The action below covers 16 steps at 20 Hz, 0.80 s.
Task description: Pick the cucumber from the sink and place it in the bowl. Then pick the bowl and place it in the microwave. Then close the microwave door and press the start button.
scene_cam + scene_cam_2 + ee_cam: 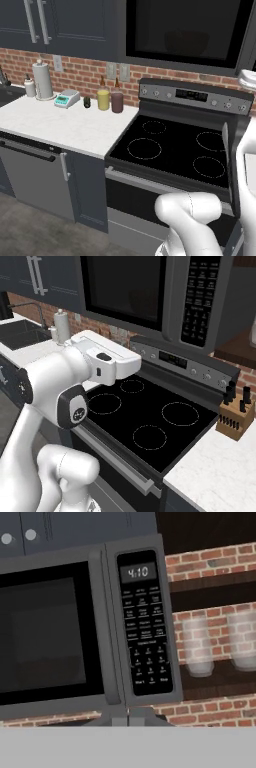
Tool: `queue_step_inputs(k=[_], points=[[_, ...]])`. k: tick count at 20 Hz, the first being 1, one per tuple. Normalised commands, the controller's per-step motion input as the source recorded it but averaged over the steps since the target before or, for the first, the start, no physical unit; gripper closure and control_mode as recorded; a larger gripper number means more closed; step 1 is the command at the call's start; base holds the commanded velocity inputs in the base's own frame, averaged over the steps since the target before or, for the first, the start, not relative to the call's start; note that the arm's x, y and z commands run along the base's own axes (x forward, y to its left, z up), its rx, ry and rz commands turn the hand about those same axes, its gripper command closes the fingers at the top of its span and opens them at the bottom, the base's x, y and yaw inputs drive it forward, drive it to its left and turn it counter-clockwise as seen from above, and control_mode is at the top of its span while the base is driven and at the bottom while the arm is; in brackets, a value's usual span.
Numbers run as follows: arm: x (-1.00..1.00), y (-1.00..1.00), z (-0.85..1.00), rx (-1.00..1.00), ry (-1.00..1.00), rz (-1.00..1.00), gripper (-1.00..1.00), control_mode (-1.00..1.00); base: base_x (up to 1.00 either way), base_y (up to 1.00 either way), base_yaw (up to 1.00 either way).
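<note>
1. Your hand camera faces the microwave (90,632); its door (47,634) looks shut, and the bowl (186,42) shows dimly behind the glass.
2. The keypad (145,624) sits at the microwave's right edge; the start button should be in its bottom row.
3. Finger state: cannot tell.
4. The stove (175,147) lies below the microwave.

Dark grey microwave (75,627) w/ black glass door (42,632), red brick wall (210,559), white marble-ish counter (60,125), black stovetop (175,147).
</note>
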Motion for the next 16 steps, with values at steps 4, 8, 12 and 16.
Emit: queue_step_inputs(k=[4,8,12,16], points=[[0.0,-0.09,0.0,0.0,0.01,0.0,1.0,-1.0,0.0,0.0,0.0],[0.0,-0.17,0.0,0.0,0.01,0.0,1.0,-1.0,0.0,0.0,0.0],[0.06,-0.14,-0.01,0.0,0.03,0.0,1.0,-1.0,0.0,0.0,0.0],[0.12,-0.05,-0.05,0.0,0.04,0.0,1.0,-1.0,0.0,0.0,0.0]])
